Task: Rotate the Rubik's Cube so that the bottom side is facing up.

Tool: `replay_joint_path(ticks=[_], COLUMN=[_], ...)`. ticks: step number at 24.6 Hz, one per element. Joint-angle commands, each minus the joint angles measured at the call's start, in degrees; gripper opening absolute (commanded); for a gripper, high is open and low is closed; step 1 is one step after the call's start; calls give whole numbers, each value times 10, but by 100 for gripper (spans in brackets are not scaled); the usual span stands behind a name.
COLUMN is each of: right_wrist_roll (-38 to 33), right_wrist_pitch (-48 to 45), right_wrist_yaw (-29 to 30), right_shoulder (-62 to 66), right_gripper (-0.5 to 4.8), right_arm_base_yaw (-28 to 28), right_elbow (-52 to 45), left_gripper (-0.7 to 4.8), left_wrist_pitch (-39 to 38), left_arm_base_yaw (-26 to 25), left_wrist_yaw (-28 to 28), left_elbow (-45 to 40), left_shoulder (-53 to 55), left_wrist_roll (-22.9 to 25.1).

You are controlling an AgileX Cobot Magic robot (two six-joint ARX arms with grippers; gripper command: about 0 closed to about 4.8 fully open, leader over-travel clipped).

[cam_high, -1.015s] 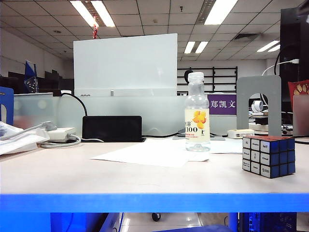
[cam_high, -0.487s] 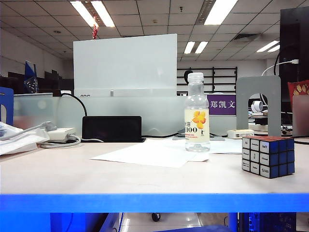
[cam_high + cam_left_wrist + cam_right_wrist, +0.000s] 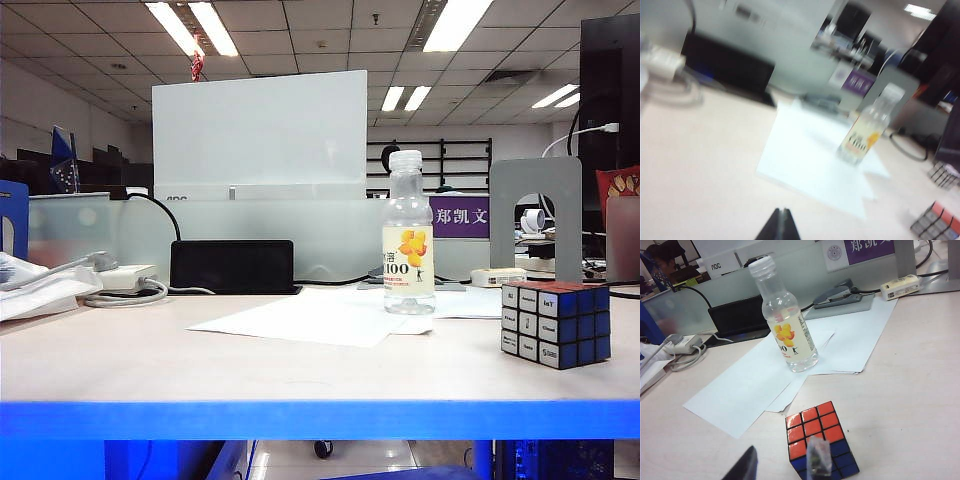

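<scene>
- My left gripper (image 3: pixel 781 220) is pinched fully together — in the left wrist view the two dark fingertips meet in a point with nothing between them, hanging over bare tabletop short of the paper.
- My right gripper (image 3: pixel 782 465) has its jaws partly apart and isn't holding anything. One dark fingertip shows low in the right wrist view; the other, a blurry grey one, sits in front of the cube. Can't tell whether it actually touches it.
- Neither gripper shows up in the exterior view.
- The small black-edged Rubik's Cube (image 3: pixel 556 322) sits flat on the pale beige table (image 3: pixel 120 365), at the right side in the exterior view and near the front edge. Reddish-orange face up, white printed-sticker face and blue face toward that camera.
- From the right wrist view the cube (image 3: pixel 819 442) is right under my gripper, orange face on top, blue on the side.
- The clear plastic bottle with the orange flower label and white cap (image 3: pixel 408 238) stands upright behind and left of the cube — well apart from it — on the white paper sheets (image 3: pixel 310 318).
- Further back there's a flat black rectangular device (image 3: pixel 231 265) and a grey metal bookend (image 3: pixel 536 215) beyond the cube.
- Left wrist view is blurry, but bottle, paper and a corner of the cube (image 3: pixel 936 224) are all in it.
</scene>
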State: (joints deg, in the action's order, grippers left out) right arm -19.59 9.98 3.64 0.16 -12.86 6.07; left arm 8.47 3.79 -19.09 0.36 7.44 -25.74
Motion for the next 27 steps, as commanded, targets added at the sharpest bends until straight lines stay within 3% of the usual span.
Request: replay_joint_path(ticks=[1,4,7,13,18,27], right_wrist_roll=[-4,-24,-59,-62,-52,-59], right_wrist_pitch=[-13,-23,-34,-39,-38,-36], right_wrist_yaw=[-1,-1,-4,-75,-76,-74], right_shoulder=[-1,-1,-1,-1,-1,-1], right_gripper=[135,135,135,135,135,138], right_arm_base_yaw=[0,0,2,3,6,107], right_elbow=[-9,-32,-54,-57,-57,-57], left_gripper=[-4,-4,-4,-3,-3,-3], left_wrist_pitch=[-40,-86,-108,-137,-136,-136], left_arm_base_yaw=[0,0,10,15,14,14], left_wrist_yaw=[23,23,24,31,38,37], left_elbow=[1,1,1,1,1,1], left_shoulder=[-57,-73,-73,-73,-73,-73], left_wrist_roll=[-2,-2,29,37,37,37])
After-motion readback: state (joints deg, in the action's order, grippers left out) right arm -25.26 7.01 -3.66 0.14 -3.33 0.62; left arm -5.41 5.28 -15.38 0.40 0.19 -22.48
